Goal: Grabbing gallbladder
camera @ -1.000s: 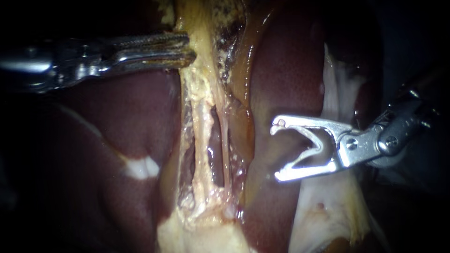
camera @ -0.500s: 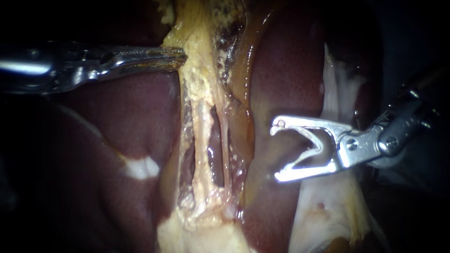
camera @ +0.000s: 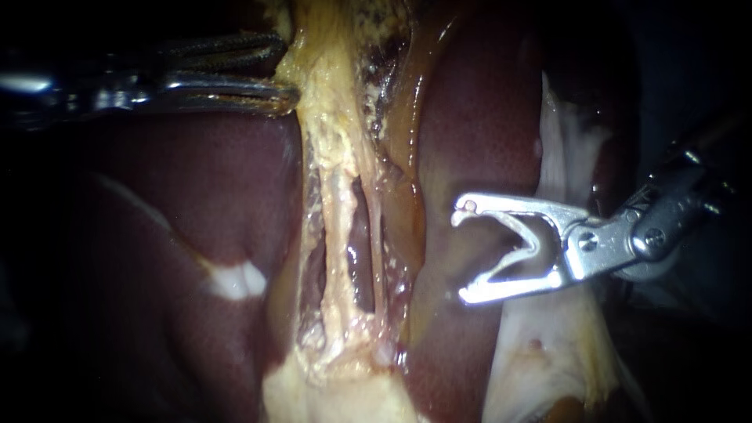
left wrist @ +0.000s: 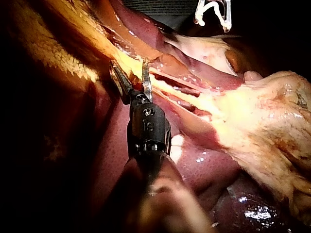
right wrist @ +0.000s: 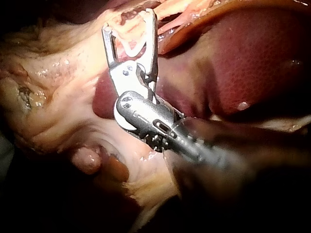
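From where I stand, the left instrument [camera: 288, 69] reaches in along the top of the endoscope view. Its jaws are parted by a narrow gap, and the tips sit right at the edge of the yellowish band of tissue [camera: 333, 102] that runs down the middle. The gallbladder [camera: 337, 31] is, I think, at the top of that band where the yellow tissue widens, though the light is poor there and its outline is hard to make out. In the left wrist view the two jaws stand in a slim V with yellow tissue lying between them, but I cannot tell whether either jaw touches it. Lower down, two pale tubes [camera: 342, 227] run side by side along the band, with dark slits between them. The liver [camera: 196, 204] lies dark red on both sides. The right instrument [camera: 464, 252] comes in from the right with its jaws spread wide, holding a whitish V-shaped clip. It hovers over the liver near the band, with whitish tissue [camera: 564, 149] just behind it.
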Motion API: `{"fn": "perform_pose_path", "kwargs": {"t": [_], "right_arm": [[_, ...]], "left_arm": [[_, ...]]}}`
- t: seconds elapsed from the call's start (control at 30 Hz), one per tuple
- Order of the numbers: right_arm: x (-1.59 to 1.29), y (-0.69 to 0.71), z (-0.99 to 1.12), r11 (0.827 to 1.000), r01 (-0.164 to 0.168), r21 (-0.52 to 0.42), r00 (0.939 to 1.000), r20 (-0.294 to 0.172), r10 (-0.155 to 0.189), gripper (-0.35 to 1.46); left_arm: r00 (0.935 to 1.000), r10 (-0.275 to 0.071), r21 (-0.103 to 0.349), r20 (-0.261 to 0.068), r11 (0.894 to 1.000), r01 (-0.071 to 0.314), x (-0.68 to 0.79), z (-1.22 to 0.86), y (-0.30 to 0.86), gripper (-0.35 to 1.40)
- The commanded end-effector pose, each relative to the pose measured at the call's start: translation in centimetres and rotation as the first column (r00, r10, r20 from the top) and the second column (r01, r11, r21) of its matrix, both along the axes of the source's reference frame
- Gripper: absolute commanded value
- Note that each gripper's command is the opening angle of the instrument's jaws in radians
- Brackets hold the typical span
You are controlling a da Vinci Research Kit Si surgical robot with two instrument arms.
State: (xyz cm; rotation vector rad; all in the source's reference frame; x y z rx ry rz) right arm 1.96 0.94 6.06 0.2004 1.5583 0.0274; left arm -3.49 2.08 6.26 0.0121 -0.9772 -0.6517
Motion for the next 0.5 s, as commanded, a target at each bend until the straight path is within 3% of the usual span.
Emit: {"fn": "perform_pose_path", "kwargs": {"t": [0.03,0.2,0.5], "right_arm": [[0.0,0.0,0.0,1.0,0.0,0.0,1.0,0.0,0.0,0.56],[0.0,0.0,0.0,1.0,0.0,0.0,1.0,0.0,0.0,0.56],[0.0,0.0,0.0,1.0,0.0,0.0,1.0,0.0,0.0,0.56]], "left_arm": [[1.0,-0.002,-0.001,-0.001,1.0,0.002,0.0,0.02,0.0,0.52],[0.9998,-0.021,0.004,-0.002,1.0,0.021,-0.02,0.17,-0.04,0.52],[0.9993,-0.036,0.061,0.008,0.998,0.035,-0.1,0.41,-0.1,0.49]]}}
